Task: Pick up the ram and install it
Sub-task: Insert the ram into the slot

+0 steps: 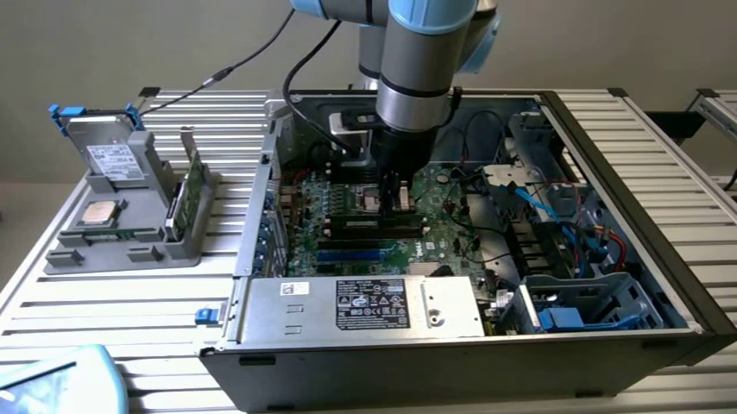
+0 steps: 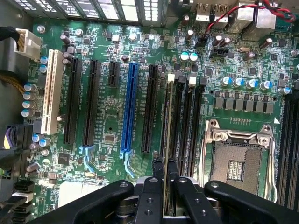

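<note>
**Inspector:** Pincer first, being nearest the lens. State?

**Assessor:** Narrow, clamped on the ram. The stick stands edge-on between the black fingers, lined along a memory slot with white latches. Whether it touches the slot, I cannot tell.

**Inspector:** Position of the pincer?

**Assessor:** Down inside the open computer case, over the motherboard, with the arm upright above it.

**Inspector:** Surroundings, the exterior view's left to right.

**Assessor:** Well apart from the pincer, on the exterior view's left and outside the case, sits a grey fixture tray. It carries a silver CPU chip, a drive and a card on edge. On the board near the pincer, a white slot and a blue slot run parallel to the ram. The CPU socket lies just beside the pincer, on the ram's other side. Toward the exterior camera from the pincer lies a labelled power supply. On the exterior view's right of the pincer hangs a cable bundle.
</note>
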You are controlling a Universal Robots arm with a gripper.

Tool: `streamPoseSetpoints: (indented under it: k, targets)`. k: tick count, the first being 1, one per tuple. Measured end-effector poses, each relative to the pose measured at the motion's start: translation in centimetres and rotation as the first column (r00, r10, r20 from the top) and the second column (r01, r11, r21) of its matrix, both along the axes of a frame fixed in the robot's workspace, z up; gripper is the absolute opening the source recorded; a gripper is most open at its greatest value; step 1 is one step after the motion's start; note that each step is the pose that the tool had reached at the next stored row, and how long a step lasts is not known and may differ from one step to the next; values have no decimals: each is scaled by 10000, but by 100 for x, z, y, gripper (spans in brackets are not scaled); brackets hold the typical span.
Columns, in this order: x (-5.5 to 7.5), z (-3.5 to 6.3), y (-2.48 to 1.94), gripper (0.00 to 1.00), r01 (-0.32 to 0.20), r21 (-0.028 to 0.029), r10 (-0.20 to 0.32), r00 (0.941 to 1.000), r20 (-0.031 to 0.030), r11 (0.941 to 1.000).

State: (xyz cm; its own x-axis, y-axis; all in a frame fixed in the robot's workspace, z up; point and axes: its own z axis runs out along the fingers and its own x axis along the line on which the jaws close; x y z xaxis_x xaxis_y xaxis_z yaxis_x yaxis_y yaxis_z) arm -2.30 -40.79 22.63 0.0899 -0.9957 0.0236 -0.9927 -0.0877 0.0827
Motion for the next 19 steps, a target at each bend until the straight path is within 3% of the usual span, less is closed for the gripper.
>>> streamPoseSetpoints:
  k: [7, 19]
  targets:
    - [0, 0, 0, 14, 0, -12, 0, 10000, 0, 10000]
    - [0, 1, 3, 14, 132, -120, -131, 9999, 50, 9998]
